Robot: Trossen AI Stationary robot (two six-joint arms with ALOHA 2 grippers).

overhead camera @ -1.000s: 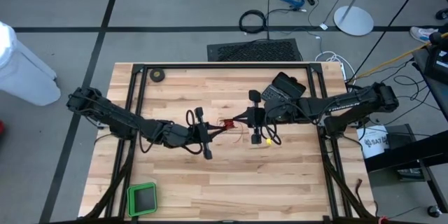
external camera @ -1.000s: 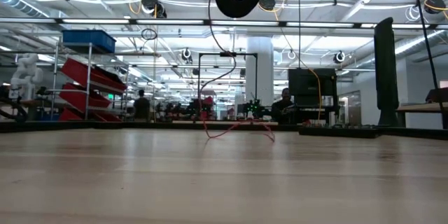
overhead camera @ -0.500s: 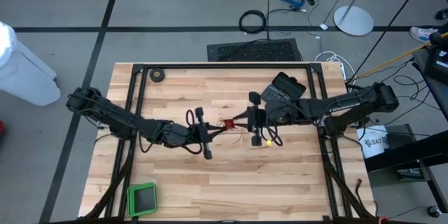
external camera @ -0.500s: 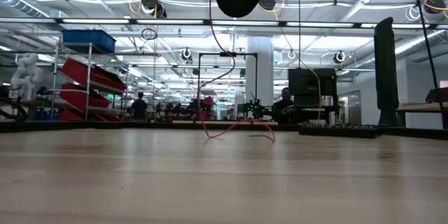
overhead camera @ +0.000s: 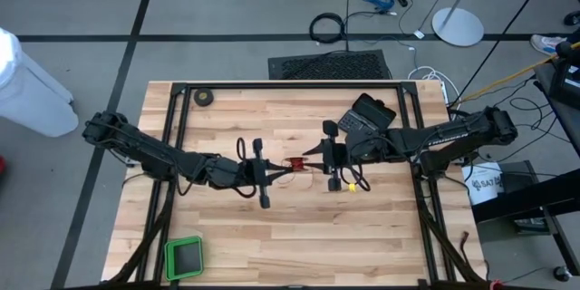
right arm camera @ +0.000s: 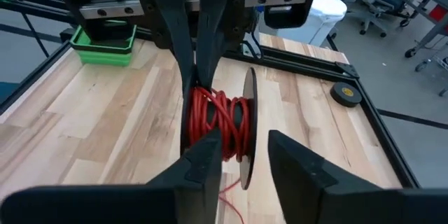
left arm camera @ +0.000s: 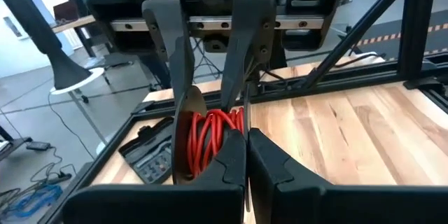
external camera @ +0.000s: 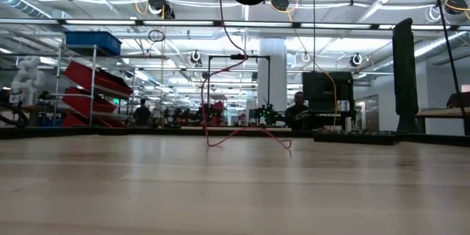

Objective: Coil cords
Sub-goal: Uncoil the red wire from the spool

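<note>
Since a second ago the left gripper has drawn a little toward its own side of the pale wooden counter, the small round black reel wound with thin red wire has risen toward the top edge of the low view, and the right gripper has let its fingers part.

The winding step looks to be in hand. In the left wrist view the left fingers are pressed together with the reel's rim running down into the seam between them. In the right wrist view the right fingers stand spread on either side of the coil, just beside it; it is hard to say whether they touch the reel.

The reel hangs in the air between the two grippers, above the middle of the counter, with a loose tail of wire trailing down and looping on the wood.

Next, the right fingers probably need a fresh hold on the reel before another turn, while the left holds the reel by its rim.

The reel's pale centre is mostly cut off in the low view, and the wire's free end cannot be made out.
</note>
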